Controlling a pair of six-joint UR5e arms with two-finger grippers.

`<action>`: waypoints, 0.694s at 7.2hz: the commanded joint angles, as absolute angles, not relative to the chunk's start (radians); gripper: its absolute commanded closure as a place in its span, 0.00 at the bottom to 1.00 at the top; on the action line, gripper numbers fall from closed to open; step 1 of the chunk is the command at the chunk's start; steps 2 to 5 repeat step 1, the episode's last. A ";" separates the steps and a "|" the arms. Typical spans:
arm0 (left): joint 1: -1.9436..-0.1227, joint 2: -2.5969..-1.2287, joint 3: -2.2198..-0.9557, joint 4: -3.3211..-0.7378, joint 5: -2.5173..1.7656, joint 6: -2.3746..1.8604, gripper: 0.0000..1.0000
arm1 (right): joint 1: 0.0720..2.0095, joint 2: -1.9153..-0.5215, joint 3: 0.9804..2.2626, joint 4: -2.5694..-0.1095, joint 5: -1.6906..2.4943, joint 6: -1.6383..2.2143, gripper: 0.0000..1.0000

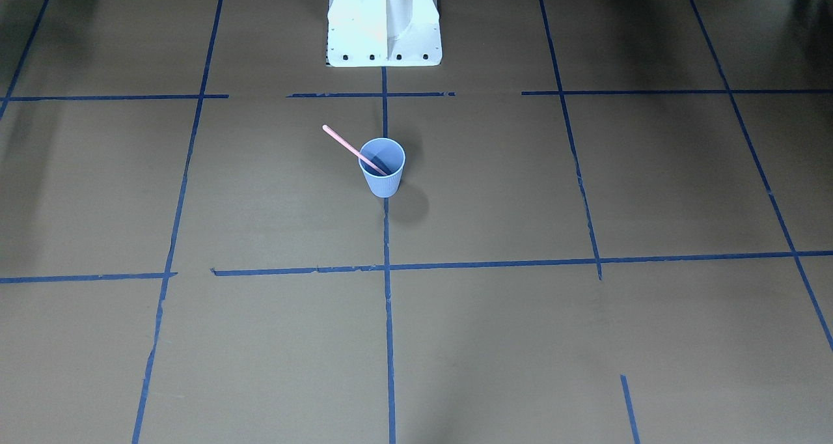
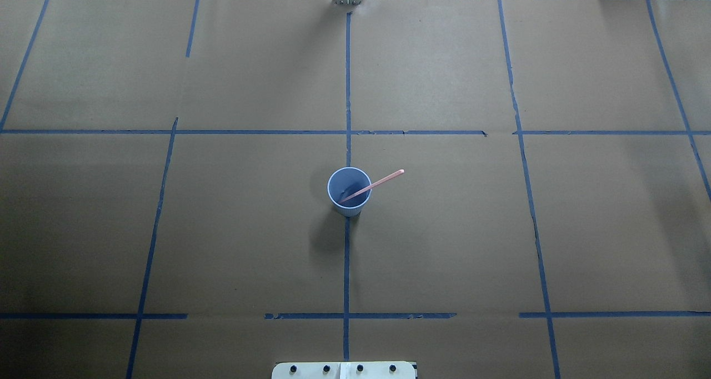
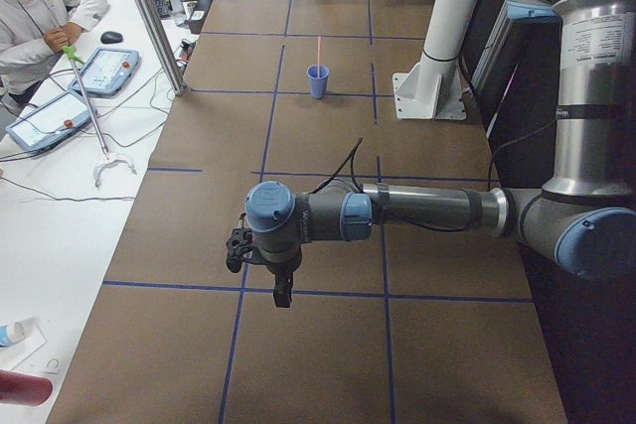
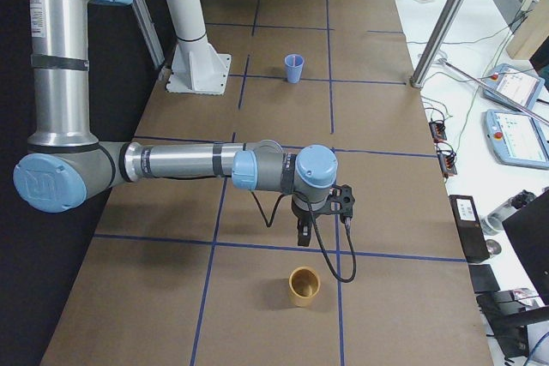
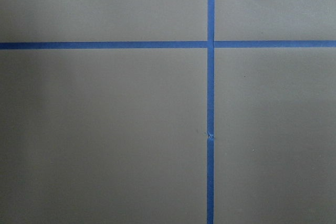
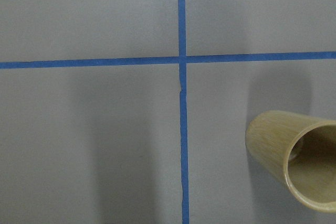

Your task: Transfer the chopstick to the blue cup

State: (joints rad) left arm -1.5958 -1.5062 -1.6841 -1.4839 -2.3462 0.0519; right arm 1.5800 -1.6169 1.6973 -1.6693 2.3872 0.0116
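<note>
The pale blue ribbed cup (image 1: 384, 183) stands upright near the middle of the table, also in the overhead view (image 2: 340, 182). The pink chopstick (image 1: 345, 143) stands inside it, its lower end in the cup, leaning over the rim toward the robot's right (image 2: 383, 182). My left gripper (image 3: 281, 295) hangs over the table's left end, far from the cup, seen only in the exterior left view. My right gripper (image 4: 302, 236) hangs over the right end, seen only in the exterior right view. I cannot tell whether either is open or shut.
A tan wooden cup (image 4: 304, 285) stands just beyond my right gripper, also in the right wrist view (image 6: 299, 156). The white robot base (image 1: 384, 27) stands behind the blue cup. An operator (image 3: 30, 17) sits by tablets at a side desk. Blue tape lines cross the brown table.
</note>
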 commanded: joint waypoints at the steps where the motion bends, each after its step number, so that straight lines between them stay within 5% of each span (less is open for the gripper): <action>1: -1.595 -1.502 -1.684 -1.485 -2.345 0.052 0.00 | 1.580 -1.617 1.698 -1.669 2.387 0.012 0.00; 5: -1.595 -1.502 -1.684 -1.485 -2.345 0.052 0.00 | 1.580 -1.617 1.698 -1.669 2.387 0.012 0.00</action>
